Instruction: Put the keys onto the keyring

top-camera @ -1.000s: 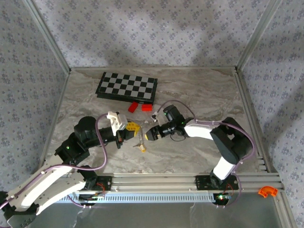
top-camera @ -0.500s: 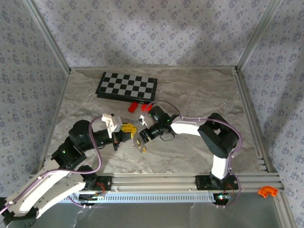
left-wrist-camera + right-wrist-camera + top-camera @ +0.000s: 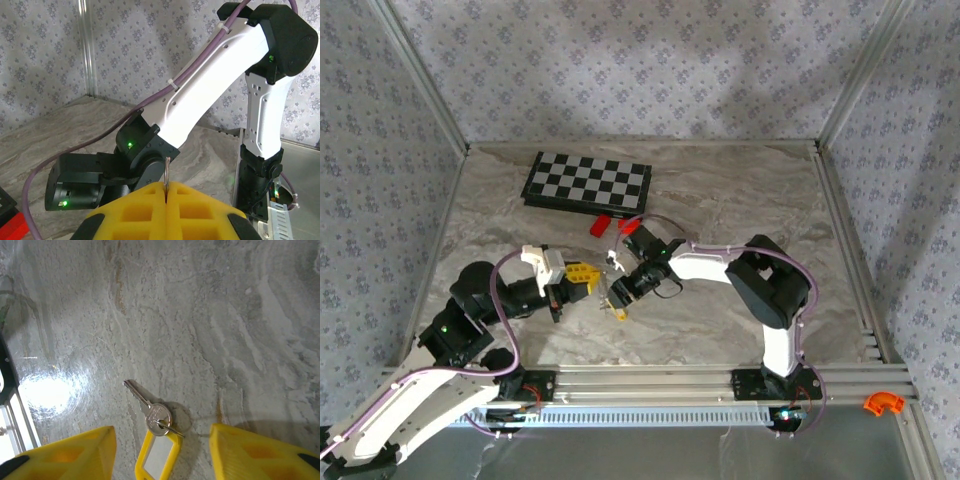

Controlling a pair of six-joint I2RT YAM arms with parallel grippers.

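A silver key [image 3: 149, 408] with a yellow tag [image 3: 157, 456] lies flat on the marble table. A thin wire ring passes through the key's head. My right gripper [image 3: 161, 434] hovers just above it, open, its yellow fingers [image 3: 75, 452] on either side of the tag and apart from it. From above, the key's tag [image 3: 619, 312] lies just below the right gripper [image 3: 617, 296]. My left gripper [image 3: 166, 190] is shut on the keyring [image 3: 166, 171], a thin metal ring seen edge-on and sticking up from the pads. The left gripper [image 3: 586, 279] sits just left of the right one.
A black-and-white chessboard [image 3: 587, 184] lies at the back left with two red blocks [image 3: 601, 225] in front of it. Patterned walls and an aluminium frame enclose the table [image 3: 740, 190]. An orange piece [image 3: 882, 403] rests outside the near right corner.
My right gripper has moved left and down over the key. The left arm has drawn back to the left, still holding the keyring.
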